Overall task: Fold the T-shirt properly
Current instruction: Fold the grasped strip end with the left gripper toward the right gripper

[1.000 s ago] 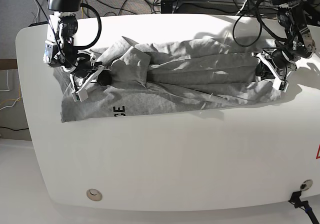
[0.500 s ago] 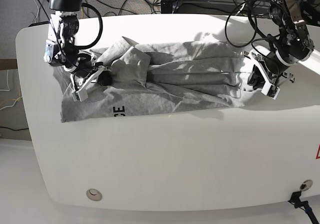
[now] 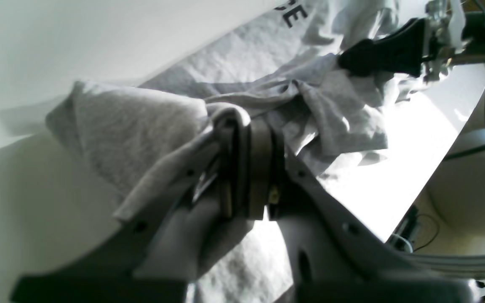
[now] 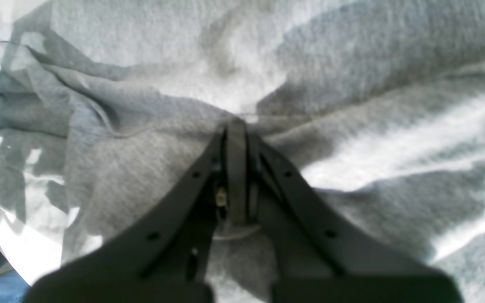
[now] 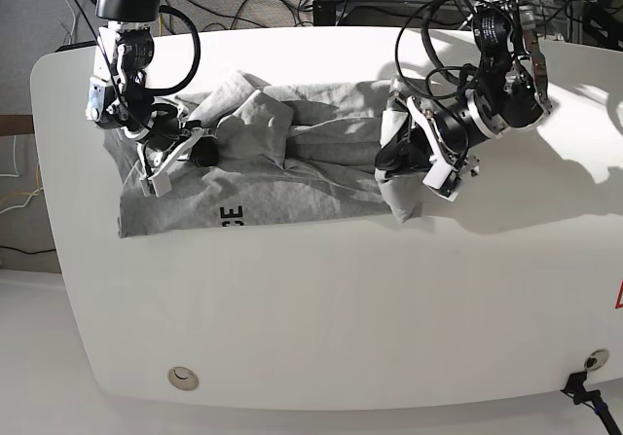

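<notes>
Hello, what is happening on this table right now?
A two-arm robot is folding a grey T-shirt on a white table. The left end effector is shut on one end of the shirt and holds it bunched near the shirt's middle. The right end effector is shut on the cloth at the other end, pinning it down. The fold is not finished; the shirt is wrinkled.

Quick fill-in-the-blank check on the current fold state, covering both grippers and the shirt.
1. The left gripper is shut on the ____ end of the T-shirt, seen from the base view.
2. The right gripper is ____ on the fabric.
3. The black printed letters lie near the shirt's ____ edge in the base view.
4. The shirt rests on a ____ table.

Missing words: right; shut; front; white
</notes>
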You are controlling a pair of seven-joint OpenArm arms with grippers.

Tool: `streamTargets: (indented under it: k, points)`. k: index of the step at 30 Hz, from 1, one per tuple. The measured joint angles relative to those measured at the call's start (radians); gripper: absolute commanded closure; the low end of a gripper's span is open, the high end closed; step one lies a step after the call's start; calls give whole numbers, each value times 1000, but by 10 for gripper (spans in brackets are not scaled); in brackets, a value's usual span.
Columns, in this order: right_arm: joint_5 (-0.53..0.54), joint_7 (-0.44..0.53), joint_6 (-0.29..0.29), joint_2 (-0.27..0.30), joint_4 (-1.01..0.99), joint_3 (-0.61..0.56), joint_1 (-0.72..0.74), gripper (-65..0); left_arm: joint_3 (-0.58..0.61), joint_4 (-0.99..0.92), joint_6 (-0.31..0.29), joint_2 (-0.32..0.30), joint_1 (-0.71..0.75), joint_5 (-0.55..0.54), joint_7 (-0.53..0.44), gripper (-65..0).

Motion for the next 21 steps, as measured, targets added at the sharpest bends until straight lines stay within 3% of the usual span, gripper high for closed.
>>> streamTargets:
  k: [5, 15, 21]
  points:
    - [-1, 6, -1, -2, 0, 0, 0, 0, 5, -18, 2, 71, -24, 1, 0, -22]
    - [0, 5, -1, -2, 0, 0, 0, 0, 63, -36, 3, 97, -33, 5, 2, -26]
    - [1, 4, -2, -2, 0, 0, 0, 0, 76, -105, 2, 146, -86, 0, -6, -30]
